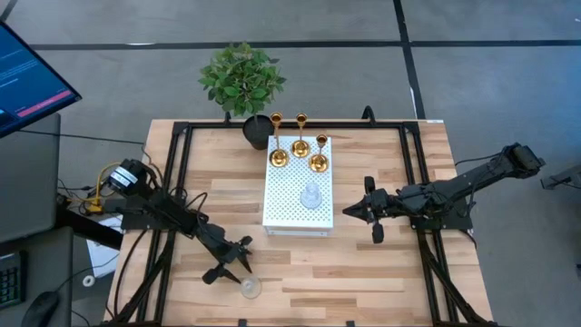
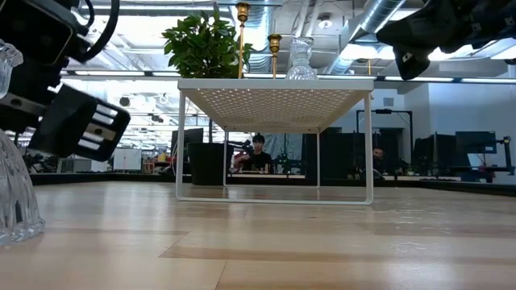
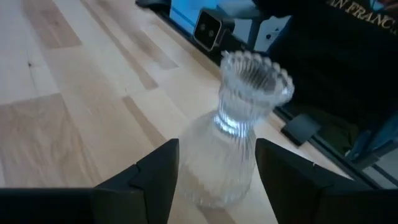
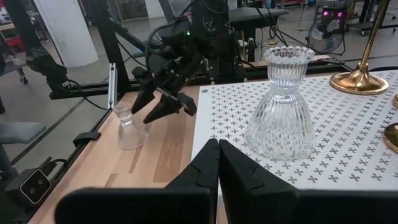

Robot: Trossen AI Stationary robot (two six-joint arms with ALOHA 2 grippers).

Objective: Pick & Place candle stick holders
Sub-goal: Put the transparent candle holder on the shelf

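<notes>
Glass holder (image 3: pixel 239 134) stands near the table's front edge, off the board (image 1: pixel 286 213); your left gripper (image 3: pixel 214 165), fingers spread, nears its body to grasp. Right gripper (image 4: pixel 217 163), fingers together, waits beside the board, where three gold holders (image 1: pixel 300 145) and a second glass one (image 1: pixel 311 195) stand.

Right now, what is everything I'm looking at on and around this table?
Gold candle stick holders: three, shiny gold, on the white board's far end.
Glass holder on the board: one, clear, mid-board.
Glass holder on the table: one, clear, near edge, just in front of the left pincer's open fingers.
White board: one, perforated, raised on thin legs, table centre.
Plant: one, green, black pot, far edge.
Table: one, light wood.
Monitor: one, left of table.
Left pincer: open, just short of the glass holder.
Right pincer: shut, beside the board.
</notes>
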